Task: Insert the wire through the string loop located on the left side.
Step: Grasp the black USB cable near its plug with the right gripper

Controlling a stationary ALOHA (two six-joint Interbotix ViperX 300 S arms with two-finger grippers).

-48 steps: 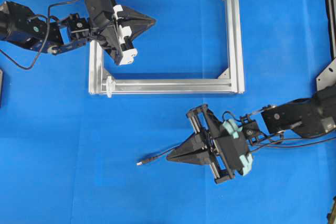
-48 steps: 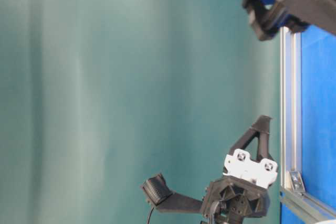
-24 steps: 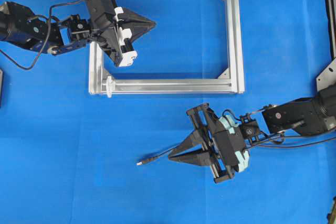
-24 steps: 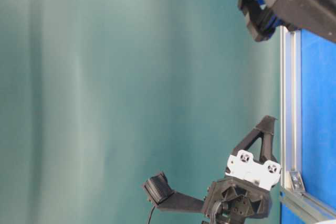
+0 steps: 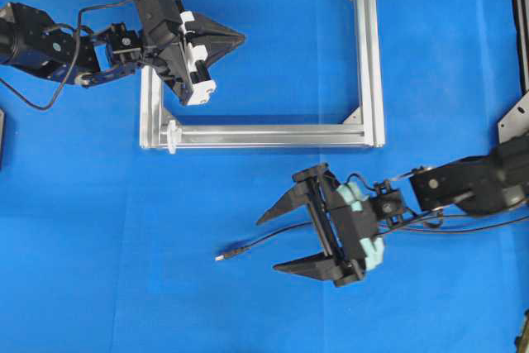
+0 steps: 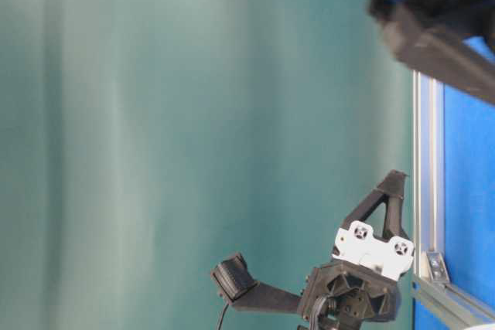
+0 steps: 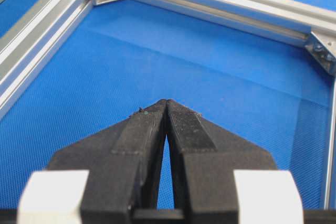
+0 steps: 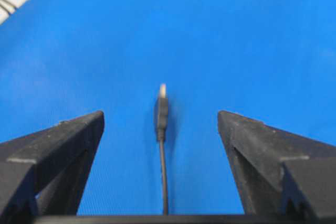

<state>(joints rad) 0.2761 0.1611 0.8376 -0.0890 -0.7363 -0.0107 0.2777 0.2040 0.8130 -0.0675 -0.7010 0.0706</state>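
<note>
Between my spread right fingers [image 8: 252, 145] lies the thin black silver-tipped wire [image 8: 161, 124], seemingly ungripped; left gripper [image 7: 167, 103] shut, next I close, then carry it to the tiny white string loop [image 5: 172, 135].

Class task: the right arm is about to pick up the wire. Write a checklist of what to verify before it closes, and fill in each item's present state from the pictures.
1. Right gripper open wide enough: ok, fingers spread well apart.
2. Wire lies between the fingers: ok, it runs down the middle of the gap in the right wrist view.
3. Plug free and pointing away from the gripper: ok, flat on the blue mat.
4. Fingers low enough to catch the wire: cannot tell.
5. String loop unobstructed: ok, it stands at the frame's lower left corner.
6. Left gripper out of the way: ok, shut over the frame's interior, apart from the loop.
</note>
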